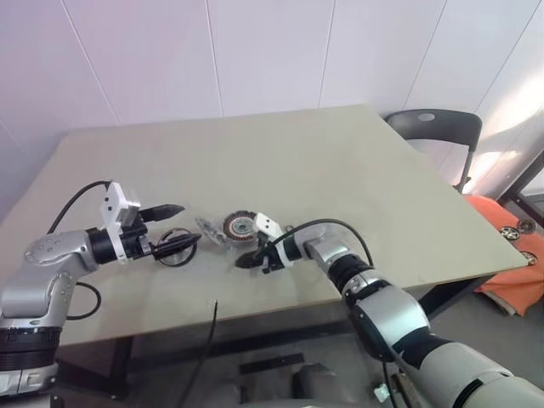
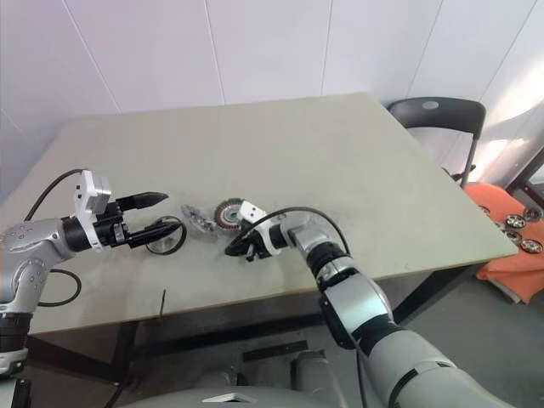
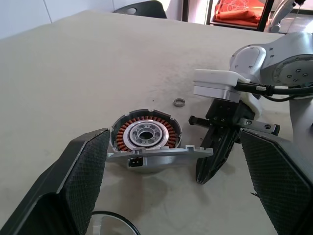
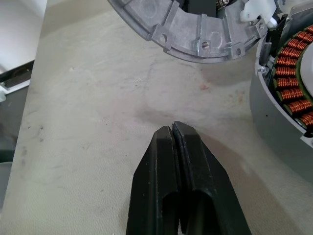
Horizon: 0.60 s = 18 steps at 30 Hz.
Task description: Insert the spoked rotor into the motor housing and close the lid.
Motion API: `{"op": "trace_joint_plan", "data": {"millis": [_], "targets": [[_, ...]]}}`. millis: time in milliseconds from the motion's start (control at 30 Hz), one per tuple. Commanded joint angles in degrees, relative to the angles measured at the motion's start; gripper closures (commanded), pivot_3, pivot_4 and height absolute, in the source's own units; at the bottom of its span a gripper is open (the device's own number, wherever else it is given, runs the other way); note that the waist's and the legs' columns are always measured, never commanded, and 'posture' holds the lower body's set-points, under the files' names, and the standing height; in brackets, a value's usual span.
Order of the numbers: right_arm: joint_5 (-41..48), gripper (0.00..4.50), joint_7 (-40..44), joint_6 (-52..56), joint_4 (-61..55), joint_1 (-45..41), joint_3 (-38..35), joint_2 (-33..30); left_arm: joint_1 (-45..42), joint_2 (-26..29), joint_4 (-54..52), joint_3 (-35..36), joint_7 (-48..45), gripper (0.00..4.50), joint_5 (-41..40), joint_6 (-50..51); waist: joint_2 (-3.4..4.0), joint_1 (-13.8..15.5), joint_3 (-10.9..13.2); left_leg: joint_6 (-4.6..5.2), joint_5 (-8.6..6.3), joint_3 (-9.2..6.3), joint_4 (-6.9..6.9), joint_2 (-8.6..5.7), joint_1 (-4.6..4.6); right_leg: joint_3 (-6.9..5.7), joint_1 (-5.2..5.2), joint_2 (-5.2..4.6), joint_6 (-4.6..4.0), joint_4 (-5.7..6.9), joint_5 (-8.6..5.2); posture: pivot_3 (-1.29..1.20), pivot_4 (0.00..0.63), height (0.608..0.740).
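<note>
The motor housing (image 1: 240, 227), with copper windings around a silvery centre, lies open on the table near its front. A grey metal lid (image 1: 208, 229) lies just to its left, its ribbed rim (image 4: 195, 34) ahead of my right gripper. The spoked rotor (image 1: 174, 252) is a thin dark ring on the table under my left gripper (image 1: 189, 224). That gripper hovers open left of the lid, holding nothing. My right gripper (image 1: 245, 259) is shut and empty, its tips (image 4: 172, 129) low over the table in front of the housing (image 4: 288, 98).
A small metal ring (image 3: 180, 102) lies on the table to the right of the housing. A dark chair (image 1: 433, 127) stands at the table's back right, and an orange object (image 1: 510, 246) with wheels sits on the floor to the right. The table's front edge (image 1: 255, 319) is close.
</note>
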Motion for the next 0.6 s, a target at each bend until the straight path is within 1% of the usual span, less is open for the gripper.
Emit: {"op": "trace_joint_plan", "data": {"millis": [33, 133, 200, 267, 467, 600], "targets": [[2.7, 4.43, 1.6, 2.1, -2.5, -2.6, -2.6, 1.4, -0.1, -0.1, -2.0, 1.7, 0.5, 0.0, -0.9, -0.9, 0.01, 0.0, 0.0, -0.02, 0.01, 0.0, 0.0, 0.0, 0.0, 0.0, 0.0, 0.0, 0.0, 0.01, 0.0, 0.0, 0.0, 0.74], [7.4, 4.43, 5.1, 6.5, -5.9, -5.0, -6.4, 1.7, 0.0, -0.2, -2.0, 1.7, 0.7, 0.0, -1.0, -0.9, 0.04, 0.0, 0.0, -0.05, 0.03, -0.01, 0.01, 0.0, -0.02, -0.01, -0.01, -0.01, 0.0, 0.02, 0.0, 0.0, 0.0, 0.74], [8.4, 4.43, 6.1, 7.5, -7.3, -5.6, -7.1, 1.7, -0.1, -0.4, -1.7, 1.4, 0.8, 0.0, -0.8, -1.1, 0.03, 0.1, 0.0, -0.05, 0.03, -0.01, 0.02, 0.0, -0.04, -0.01, -0.01, -0.02, 0.0, 0.01, 0.01, 0.0, 0.0, 0.74], [8.1, 4.43, 6.4, 7.1, -8.2, -5.2, -6.7, 1.6, -0.2, -0.6, -1.7, 1.2, 0.9, 0.0, -0.7, -1.2, 0.01, 0.1, 0.0, -0.05, 0.03, -0.02, 0.02, 0.0, -0.05, -0.01, -0.02, -0.03, 0.0, -0.02, 0.01, 0.0, 0.0, 0.74], [4.7, 4.43, 2.9, 3.1, -6.3, -3.0, -4.2, 1.4, -0.4, -0.9, -2.1, 0.9, 1.1, 0.0, -0.5, -1.2, 0.01, 0.1, 0.0, -0.06, 0.03, -0.03, 0.01, -0.01, -0.1, -0.03, -0.04, -0.05, 0.0, -0.04, 0.0, 0.0, 0.0, 0.74], [4.3, 4.43, 1.4, 2.1, -5.7, -2.4, -4.3, 1.8, -0.1, -0.8, -2.3, 1.2, 1.3, 0.0, -0.6, -1.1, 0.03, 0.1, 0.0, -0.06, 0.03, -0.03, 0.0, -0.01, -0.11, -0.03, -0.06, -0.04, 0.0, -0.03, 0.0, 0.0, 0.0, 0.74]]}}
